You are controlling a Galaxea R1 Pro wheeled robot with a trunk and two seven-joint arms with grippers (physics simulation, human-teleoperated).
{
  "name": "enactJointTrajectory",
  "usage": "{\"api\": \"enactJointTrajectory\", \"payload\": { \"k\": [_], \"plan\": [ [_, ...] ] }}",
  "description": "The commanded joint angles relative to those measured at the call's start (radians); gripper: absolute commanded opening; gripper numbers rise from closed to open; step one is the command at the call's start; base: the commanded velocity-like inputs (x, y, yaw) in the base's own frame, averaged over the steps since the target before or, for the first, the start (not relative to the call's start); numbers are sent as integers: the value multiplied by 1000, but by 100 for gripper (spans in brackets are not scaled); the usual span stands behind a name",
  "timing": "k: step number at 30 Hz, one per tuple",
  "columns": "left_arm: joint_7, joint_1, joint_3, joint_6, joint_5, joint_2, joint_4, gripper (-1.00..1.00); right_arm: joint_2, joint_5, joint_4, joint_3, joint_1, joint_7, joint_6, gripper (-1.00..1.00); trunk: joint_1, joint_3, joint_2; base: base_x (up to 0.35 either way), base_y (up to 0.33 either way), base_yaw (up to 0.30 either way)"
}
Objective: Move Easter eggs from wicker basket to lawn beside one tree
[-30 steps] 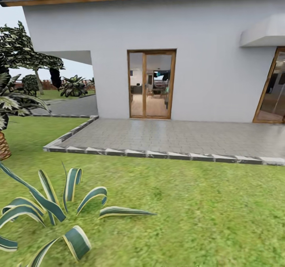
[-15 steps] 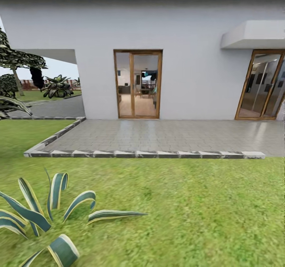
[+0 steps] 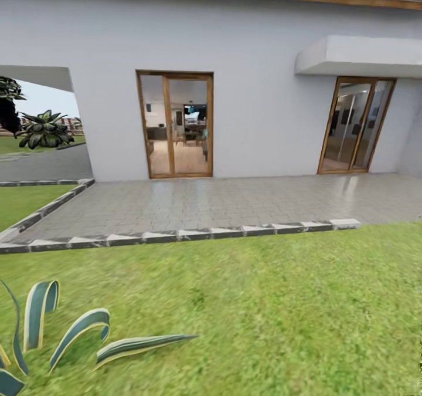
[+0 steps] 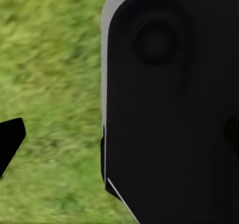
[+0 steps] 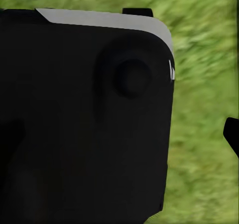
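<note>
Grippers first: honestly can't tell how open either one is. Each wrist view has a big black rounded body panel of the robot (image 4: 174, 109) (image 5: 84, 119) in front of the lens, with just a black sliver of something at the edge, and green grass beneath. Nothing looks held, but I wouldn't swear to it.

From the head view, the robot faces a white-walled house (image 3: 264, 108) with a wood-framed glass door (image 3: 176, 125) and a second glazed door (image 3: 354, 125) further along, fronted by a grey paved patio (image 3: 205, 202) with a stone kerb. The wide green lawn (image 3: 281, 314) runs up to that kerb, and a striped, sword-leaved agave-type plant (image 3: 70, 331) sits in the near corner on the robot's left.

No basket, eggs or thick-trunked tree in these pictures, so I'd guess it's on its way or searching.

Risks from here: rolling through that spiky plant, bumping up onto the paving, or heading houseward away from the basket, since nothing here gives a bearing on it.
</note>
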Motion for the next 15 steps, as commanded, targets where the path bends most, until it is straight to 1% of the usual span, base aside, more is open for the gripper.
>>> {"api": "enactJointTrajectory", "payload": {
  "k": [1, 3, 7, 12, 15],
  "plan": [
    [0, 0, 0, 1, 2, 0, 0, 100, 0, 0, 2, 0, -1, 1, 0, 100, 1, -1, 0, 328, 0, -241],
    [0, 0, 0, 1, 2, 0, 0, 100, 0, 1, 2, 0, -1, 1, 0, 100, 1, -1, 0, 328, 0, -139],
    [0, 0, 1, 0, 2, 0, 0, 100, 1, 1, 2, 0, -1, 1, 0, 100, 1, -1, 0, 324, -45, -40],
    [0, 0, 2, -1, 2, -1, 0, 100, 1, 0, 2, 0, -1, 1, 0, 100, 1, -1, 0, 251, -193, -14],
    [0, 0, 2, -1, 2, -1, 0, 100, 1, 0, 2, 0, -1, 1, 0, 100, 1, -1, 0, 229, -222, -150]
  ]
}}
